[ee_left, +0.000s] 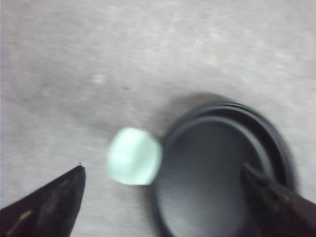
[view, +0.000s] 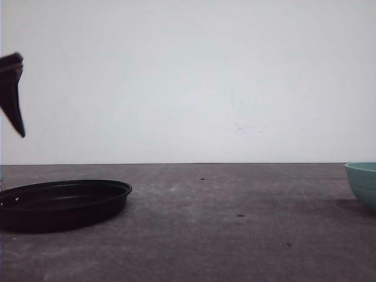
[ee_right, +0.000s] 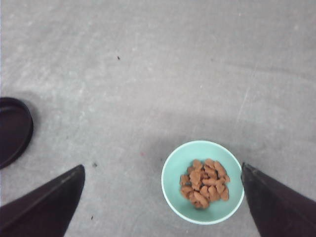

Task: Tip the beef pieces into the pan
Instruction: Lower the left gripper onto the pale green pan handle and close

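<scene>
Pouring not begun: beef pieces [ee_right: 204,183] sit in the teal bowl [ee_right: 174,195], pan [view: 64,202] empty, both end effectors spread, gripping nothing.

Below the right gripper [ee_right: 163,202], whose fingers stand wide apart, sits the teal bowl [ee_right: 175,168] holding the beef pieces [ee_right: 205,183]; bare table [ee_right: 163,69] lies all around the bowl, so nothing bars the way down to its rim. The pan [ee_right: 14,129] stands well apart to that gripper's side, with an unbroken stretch of table between. Under the left gripper [ee_left: 163,197], likewise spread wide, the pan's mint handle [ee_left: 134,156] lies between the fingers, one finger [ee_left: 276,205] over the pan's bowl.
</scene>
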Robot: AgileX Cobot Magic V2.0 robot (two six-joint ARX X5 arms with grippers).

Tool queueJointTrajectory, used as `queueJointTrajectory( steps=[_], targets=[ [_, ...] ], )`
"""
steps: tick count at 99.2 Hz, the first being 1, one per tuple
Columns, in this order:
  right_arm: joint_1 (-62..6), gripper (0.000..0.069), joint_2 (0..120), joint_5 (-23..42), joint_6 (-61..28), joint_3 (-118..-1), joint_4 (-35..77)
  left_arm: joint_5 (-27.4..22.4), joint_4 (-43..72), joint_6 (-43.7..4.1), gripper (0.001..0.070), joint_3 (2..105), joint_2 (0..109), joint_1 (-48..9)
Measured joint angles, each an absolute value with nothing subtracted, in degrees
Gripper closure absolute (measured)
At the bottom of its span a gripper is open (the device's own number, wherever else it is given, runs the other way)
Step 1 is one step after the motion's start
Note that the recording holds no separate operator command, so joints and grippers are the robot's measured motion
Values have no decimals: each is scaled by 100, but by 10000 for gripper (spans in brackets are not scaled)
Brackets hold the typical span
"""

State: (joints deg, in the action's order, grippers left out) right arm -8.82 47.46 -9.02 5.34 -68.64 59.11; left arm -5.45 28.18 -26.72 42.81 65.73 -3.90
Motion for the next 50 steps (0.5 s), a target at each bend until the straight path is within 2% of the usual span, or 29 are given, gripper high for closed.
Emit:
queueJointTrajectory(
  steps=[41, 50],
  targets=[
    [-884, 62, 4746, -902, 534, -6864, 6077, -438, 2226, -2792, 119, 3911, 7516, -377],
    [-882, 62, 4746, -904, 534, -6864, 6134, -438, 2064, -2792, 161, 3911, 7712, -377]
  ],
)
